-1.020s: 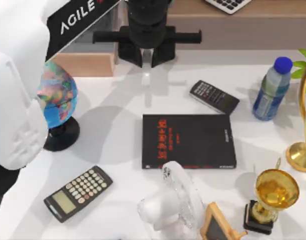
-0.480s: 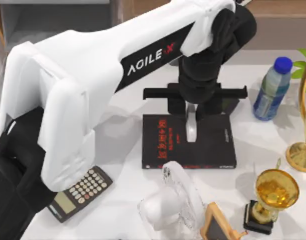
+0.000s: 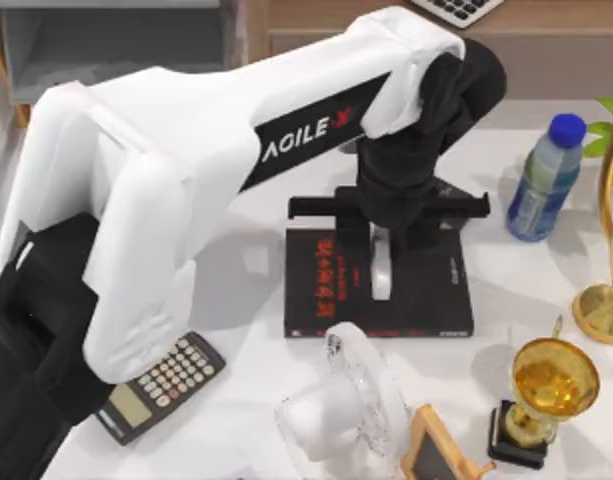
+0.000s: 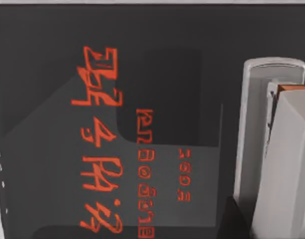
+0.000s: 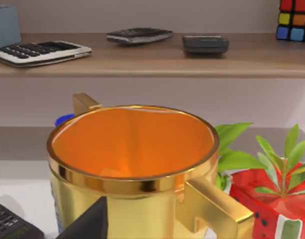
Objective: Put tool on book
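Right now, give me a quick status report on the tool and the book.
Left gripper low over flat black book with red characters. Dark keypad calculator near table's front left, not on book. Right arm parked by gold trophy cup.

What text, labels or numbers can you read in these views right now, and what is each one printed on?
"AGILE" followed by a red "X": on the black panel of the white left arm reaching over the table.
Red characters on the flat black rectangular book: clearly visible, but I cannot read them.
Key markings on the dark grey calculator near the table's front left: too small to read.
Keys on the white calculator on the wooden shelf: too small to read.
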`<action>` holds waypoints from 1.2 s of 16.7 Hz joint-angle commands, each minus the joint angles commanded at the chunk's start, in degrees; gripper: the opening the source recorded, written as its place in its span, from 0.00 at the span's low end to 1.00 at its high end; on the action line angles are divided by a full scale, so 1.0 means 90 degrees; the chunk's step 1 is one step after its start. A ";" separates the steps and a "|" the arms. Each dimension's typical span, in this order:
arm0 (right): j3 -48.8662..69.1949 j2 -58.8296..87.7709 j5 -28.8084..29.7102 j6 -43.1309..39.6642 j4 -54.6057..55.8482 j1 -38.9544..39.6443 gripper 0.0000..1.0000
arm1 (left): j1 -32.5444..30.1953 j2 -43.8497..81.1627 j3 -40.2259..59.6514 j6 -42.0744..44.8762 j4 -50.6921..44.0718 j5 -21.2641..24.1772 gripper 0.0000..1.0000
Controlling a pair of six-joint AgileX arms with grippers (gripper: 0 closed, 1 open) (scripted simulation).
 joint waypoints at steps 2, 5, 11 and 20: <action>0.0000 0.0000 0.0000 0.0000 0.0000 0.0000 1.00 | 0.0001 0.0001 -0.0030 0.0001 0.0031 0.0000 0.00; 0.0000 0.0000 0.0000 0.0000 0.0000 0.0000 1.00 | 0.0001 0.0001 -0.0030 0.0001 0.0031 0.0000 0.08; 0.0000 0.0000 0.0000 0.0000 0.0000 0.0000 1.00 | 0.0001 0.0001 -0.0030 0.0001 0.0031 0.0000 0.53; 0.0000 0.0000 0.0000 0.0000 0.0000 0.0000 1.00 | 0.0001 0.0001 -0.0030 0.0001 0.0031 0.0000 1.00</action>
